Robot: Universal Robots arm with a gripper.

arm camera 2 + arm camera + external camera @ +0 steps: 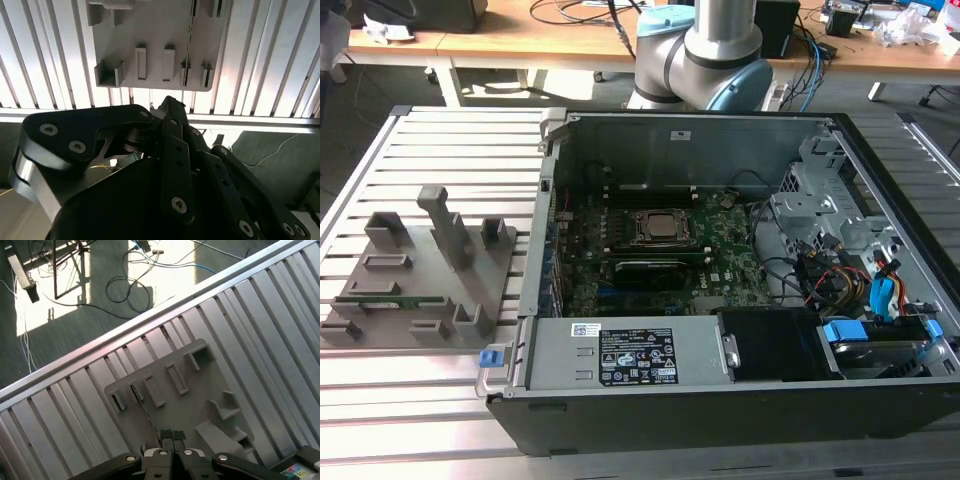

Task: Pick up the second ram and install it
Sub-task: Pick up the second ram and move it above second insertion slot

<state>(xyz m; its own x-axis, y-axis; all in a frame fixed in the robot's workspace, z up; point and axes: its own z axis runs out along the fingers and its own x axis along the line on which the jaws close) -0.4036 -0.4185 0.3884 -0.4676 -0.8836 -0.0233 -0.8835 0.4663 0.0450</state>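
The gripper [172, 436] hung high above the grey holder tray [200, 400], its fingertips pressed together and holding nothing. The second ram [382, 300] stood on its edge in the tray's slots, probably so that it can be gripped from above, well apart from the open computer case [720, 140].

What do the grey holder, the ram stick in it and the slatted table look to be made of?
The grey holder looks like matte plastic, perhaps printed: even dull colour, blocky slots. The second ram looks like green circuit board, a thin strip on edge. The slatted table seems bare metal, probably aluminium: pale grooved slats with a soft sheen.
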